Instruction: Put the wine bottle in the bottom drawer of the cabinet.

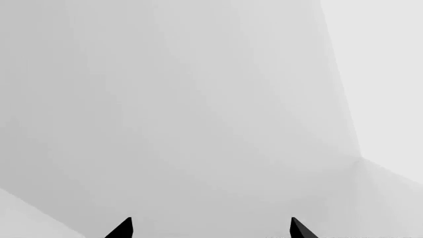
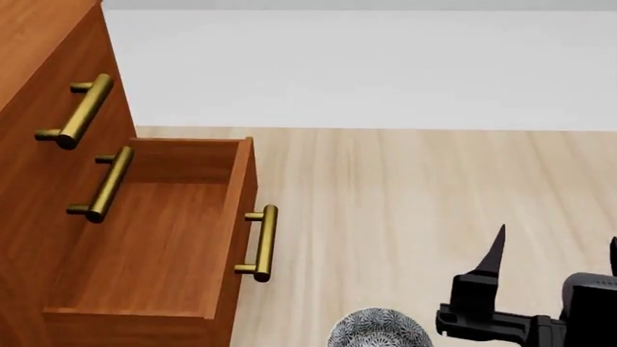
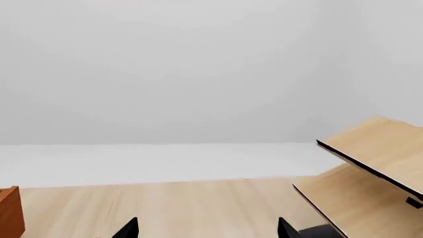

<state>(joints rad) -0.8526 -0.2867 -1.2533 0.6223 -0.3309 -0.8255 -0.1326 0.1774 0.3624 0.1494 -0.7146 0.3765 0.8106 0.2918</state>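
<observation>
The reddish-brown cabinet (image 2: 39, 43) stands at the left of the head view. Its bottom drawer (image 2: 154, 231) is pulled out, and its inside is empty. The brass handle (image 2: 259, 242) is on the drawer's front. The wine bottle is out of view in all frames. My right gripper (image 2: 557, 249) is open and empty at the lower right, above the floor and well to the right of the drawer. It also shows open in the right wrist view (image 3: 207, 229). My left gripper (image 1: 211, 228) is open and empty, facing only plain grey walls. It is out of the head view.
A grey patterned bowl (image 2: 379, 329) sits at the bottom edge, between the drawer and my right gripper. Two upper drawer handles (image 2: 82, 112) stick out above the open drawer. A pale slanted wood rack (image 3: 370, 163) stands at the right of the right wrist view. A cabinet corner (image 3: 10, 210) shows there.
</observation>
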